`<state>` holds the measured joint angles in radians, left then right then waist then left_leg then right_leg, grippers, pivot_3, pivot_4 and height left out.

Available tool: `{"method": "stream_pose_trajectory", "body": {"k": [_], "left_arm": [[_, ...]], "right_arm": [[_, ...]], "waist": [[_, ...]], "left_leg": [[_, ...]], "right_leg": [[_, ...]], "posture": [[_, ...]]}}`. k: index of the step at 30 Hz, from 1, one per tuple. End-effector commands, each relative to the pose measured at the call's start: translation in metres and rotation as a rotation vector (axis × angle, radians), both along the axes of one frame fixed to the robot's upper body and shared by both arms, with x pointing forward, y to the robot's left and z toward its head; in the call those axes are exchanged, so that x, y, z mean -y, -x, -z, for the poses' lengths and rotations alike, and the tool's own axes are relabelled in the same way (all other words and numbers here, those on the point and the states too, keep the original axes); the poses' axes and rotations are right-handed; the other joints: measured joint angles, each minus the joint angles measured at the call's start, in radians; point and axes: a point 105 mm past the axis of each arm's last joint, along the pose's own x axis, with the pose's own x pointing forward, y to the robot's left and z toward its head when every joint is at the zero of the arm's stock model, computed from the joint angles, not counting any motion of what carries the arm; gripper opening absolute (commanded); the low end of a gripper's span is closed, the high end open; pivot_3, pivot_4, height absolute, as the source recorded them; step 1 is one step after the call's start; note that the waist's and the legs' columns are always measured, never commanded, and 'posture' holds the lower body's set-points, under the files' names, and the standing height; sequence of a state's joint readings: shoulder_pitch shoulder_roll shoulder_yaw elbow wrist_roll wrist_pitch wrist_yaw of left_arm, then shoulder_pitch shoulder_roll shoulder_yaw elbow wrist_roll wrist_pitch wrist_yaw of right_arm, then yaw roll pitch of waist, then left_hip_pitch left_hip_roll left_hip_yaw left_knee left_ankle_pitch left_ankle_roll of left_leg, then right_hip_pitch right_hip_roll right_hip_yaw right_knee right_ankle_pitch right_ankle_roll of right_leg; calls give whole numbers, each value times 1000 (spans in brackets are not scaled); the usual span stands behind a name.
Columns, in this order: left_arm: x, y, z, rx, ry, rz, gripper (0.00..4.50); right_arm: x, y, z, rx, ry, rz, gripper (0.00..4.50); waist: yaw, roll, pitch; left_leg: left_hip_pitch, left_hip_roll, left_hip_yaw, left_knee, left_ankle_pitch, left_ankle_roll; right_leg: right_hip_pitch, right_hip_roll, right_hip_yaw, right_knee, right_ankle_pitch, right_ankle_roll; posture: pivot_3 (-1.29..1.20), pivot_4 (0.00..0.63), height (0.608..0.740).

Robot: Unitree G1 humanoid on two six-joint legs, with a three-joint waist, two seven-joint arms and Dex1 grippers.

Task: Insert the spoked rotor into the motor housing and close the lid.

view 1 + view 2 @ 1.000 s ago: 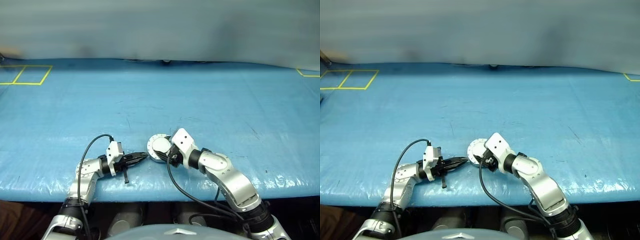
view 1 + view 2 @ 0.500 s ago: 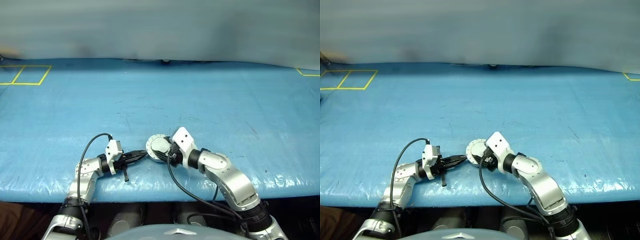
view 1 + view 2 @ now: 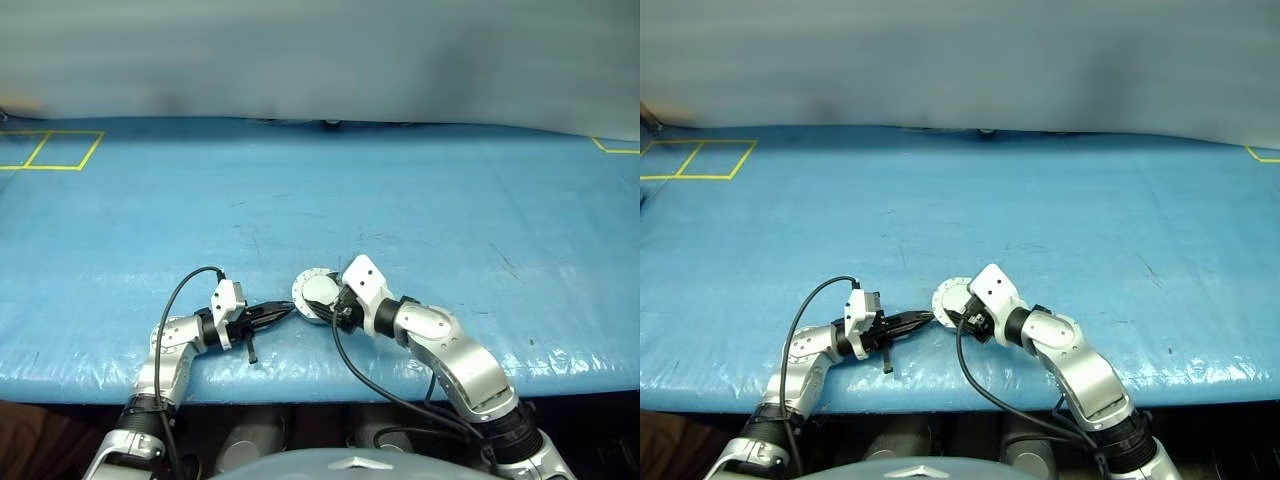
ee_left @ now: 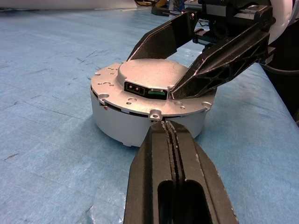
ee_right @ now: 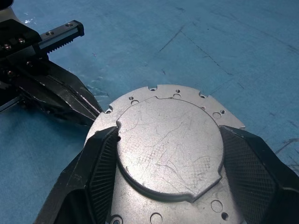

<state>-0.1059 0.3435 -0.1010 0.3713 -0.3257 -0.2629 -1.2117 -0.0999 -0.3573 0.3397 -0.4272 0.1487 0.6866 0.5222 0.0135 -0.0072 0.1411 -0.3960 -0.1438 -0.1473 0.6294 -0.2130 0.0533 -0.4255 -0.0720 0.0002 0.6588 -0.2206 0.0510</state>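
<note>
The motor housing (image 4: 140, 126) stands on the blue table near its front edge, a pale round cup with the lid (image 5: 170, 149) lying flat on top, plain grey face up. My right gripper (image 5: 169, 133) straddles the lid from above, its black fingers (image 5: 100, 158) pressed against opposite sides of the lid's raised disc. Pointing level at the housing from the other side, my left gripper (image 4: 163, 122) is shut, its tip touching the housing's flange. The spoked rotor is hidden.
The blue table cover (image 3: 400, 210) stretches wide behind and to both sides. Yellow tape squares (image 3: 60, 150) mark the far left, and a yellow corner (image 3: 615, 147) the far right. The table's front edge (image 3: 330, 385) runs beneath both arms.
</note>
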Motion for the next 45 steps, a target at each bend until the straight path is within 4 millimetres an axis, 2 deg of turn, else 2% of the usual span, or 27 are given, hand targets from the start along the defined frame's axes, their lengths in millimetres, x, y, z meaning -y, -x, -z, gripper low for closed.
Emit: {"method": "stream_pose_trajectory", "body": {"k": [1, 8, 23, 32, 37, 45], "left_arm": [[0, -2, -7, 27, 5, 10, 0], [1, -1, -6, 23, 7, 14, 0], [0, 1, -4, 13, 4, 14, 0], [0, 2, -3, 10, 2, 7, 0], [0, 2, -2, 9, 4, 8, 0], [1, 1, -2, 7, 4, 7, 0]], "right_arm": [[8, 0, 0, -16, 13, 12, 3013], [5, 2, -8, -3, -4, -18, 3013], [18, 1, 24, -71, 104, 24, 3013], [7, 6, 25, -112, 59, 1, 3013], [12, 6, 35, -118, 131, 13, 3013], [16, 6, 37, -116, 175, 17, 3013]], "waist": [[0, 0, 0], [3, 0, 0], [3, 0, 0], [0, 0, 0], [-1, 0, 0], [-1, 0, 0]], "left_leg": [[0, 0, 0, 0, 0, 0], [-1, -1, 0, 0, -1, 2], [-1, -1, 0, 0, -1, 2], [0, 0, 0, 0, -1, 1], [0, 0, 0, 0, -1, 1], [1, 1, 0, 0, 0, 0]], "right_leg": [[0, 0, 0, 0, 0, 0], [0, 0, 0, -2, 0, 0], [0, -1, 0, -2, 0, 0], [1, 0, 0, -1, 0, 0], [1, 0, 0, -1, 0, 0], [1, 0, 0, -1, 0, 0]], "posture": [[0, 150, 740], [0, 150, 740], [0, 150, 740], [0, 150, 740], [0, 150, 740], [0, 150, 740]]}}
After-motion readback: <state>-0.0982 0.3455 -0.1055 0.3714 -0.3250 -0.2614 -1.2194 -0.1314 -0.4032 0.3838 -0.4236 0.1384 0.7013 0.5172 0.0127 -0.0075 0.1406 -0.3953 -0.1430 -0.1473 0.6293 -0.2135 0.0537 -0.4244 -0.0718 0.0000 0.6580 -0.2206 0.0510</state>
